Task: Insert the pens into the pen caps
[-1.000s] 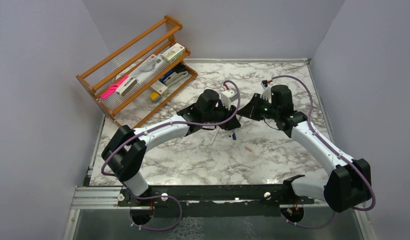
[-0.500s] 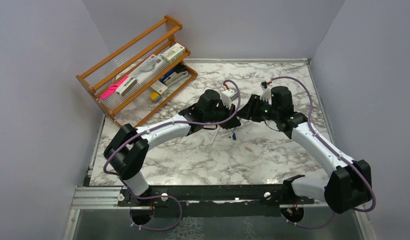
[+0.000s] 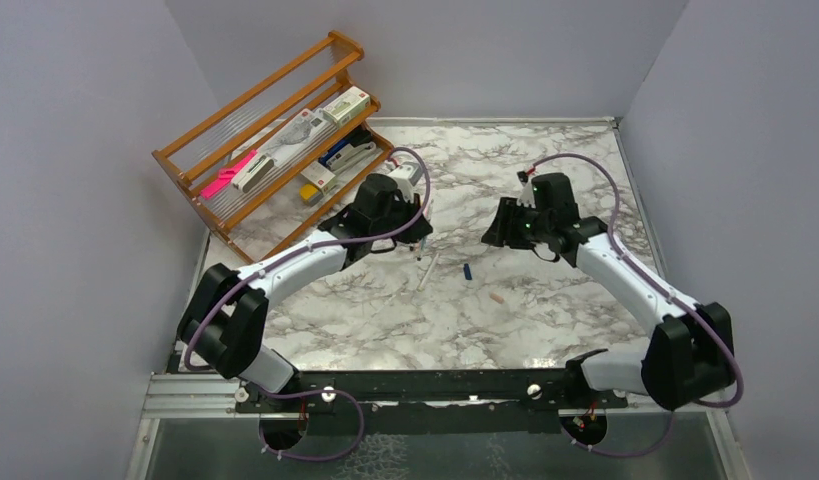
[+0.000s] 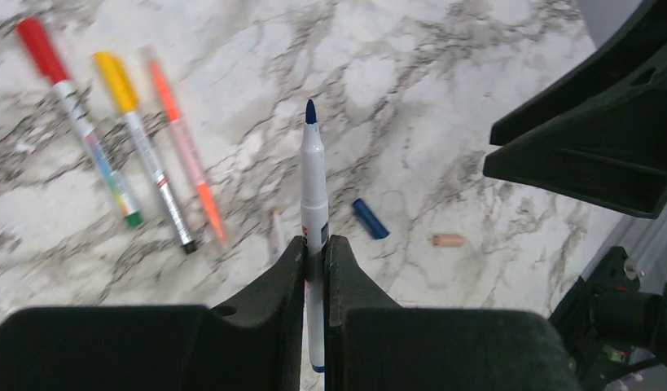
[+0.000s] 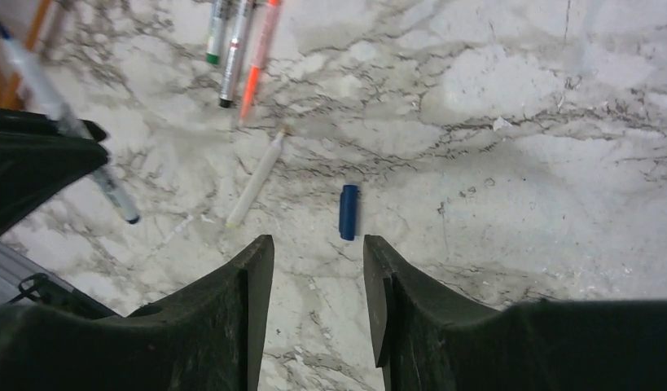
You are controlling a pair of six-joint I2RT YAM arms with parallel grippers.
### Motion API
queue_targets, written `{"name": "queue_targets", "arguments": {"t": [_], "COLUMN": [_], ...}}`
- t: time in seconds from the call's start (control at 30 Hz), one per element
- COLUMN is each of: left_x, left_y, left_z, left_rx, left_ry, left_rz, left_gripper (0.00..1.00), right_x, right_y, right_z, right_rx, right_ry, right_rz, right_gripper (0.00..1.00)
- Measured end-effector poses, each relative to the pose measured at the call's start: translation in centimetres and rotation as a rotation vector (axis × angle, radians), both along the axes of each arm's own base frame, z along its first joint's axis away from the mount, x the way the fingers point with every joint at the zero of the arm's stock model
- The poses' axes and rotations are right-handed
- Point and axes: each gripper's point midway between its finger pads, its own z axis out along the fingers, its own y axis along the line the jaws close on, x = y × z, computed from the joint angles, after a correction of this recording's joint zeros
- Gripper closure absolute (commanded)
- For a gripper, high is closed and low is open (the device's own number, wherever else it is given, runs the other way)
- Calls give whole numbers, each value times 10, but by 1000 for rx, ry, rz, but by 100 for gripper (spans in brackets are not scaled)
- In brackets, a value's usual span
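Note:
My left gripper (image 4: 315,244) is shut on a white pen (image 4: 313,183) whose dark blue tip points away from the camera; it hangs above the marble. The same pen (image 5: 61,114) shows at the left of the right wrist view. A dark blue pen cap (image 4: 370,218) (image 5: 348,212) (image 3: 467,271) lies on the table, with a pale pink cap (image 4: 448,240) (image 3: 496,297) to its right. My right gripper (image 5: 318,252) stands open and empty just short of the blue cap. A red-capped pen (image 4: 73,118), a yellow-capped pen (image 4: 142,147) and an orange pen (image 4: 187,155) lie side by side. One white pen (image 5: 255,179) lies alone.
A wooden rack (image 3: 275,140) with stationery boxes and a pink bar stands at the back left. Grey walls close the table on three sides. The black rail with the arm bases runs along the near edge.
The two grippers were close together and have drawn apart. The left arm swung left and back with the pen. The right gripper opened and moved down.

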Motion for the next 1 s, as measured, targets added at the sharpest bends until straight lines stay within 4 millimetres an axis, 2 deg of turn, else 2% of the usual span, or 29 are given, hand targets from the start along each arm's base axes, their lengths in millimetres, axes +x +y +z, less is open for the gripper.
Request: {"name": "queue_targets", "arguments": {"t": [0.07, 0.17, 0.3, 0.4, 0.7, 1.0], "left_x": [4, 3, 0, -1, -1, 0], "left_y": [16, 32, 37, 39, 41, 43], "left_z": [-9, -20, -24, -20, -18, -18], "left_rx": [15, 37, 49, 46, 46, 48], "left_ry": [23, 56, 73, 69, 68, 68], "left_rz": [52, 96, 109, 113, 118, 125], "left_gripper": [100, 100, 100, 100, 100, 100], "right_x": [0, -8, -17, -19, -29, -37], "right_y": [-1, -3, -2, 1, 6, 11], "right_z": [-18, -48, -65, -75, -110, -129], "right_rx": [-41, -100, -140, -157, -183, -180], "right_ry": [60, 158, 214, 239, 341, 394], "right_rz": [16, 46, 82, 100, 135, 161], "right_gripper": [62, 75, 90, 95, 99, 99]}}
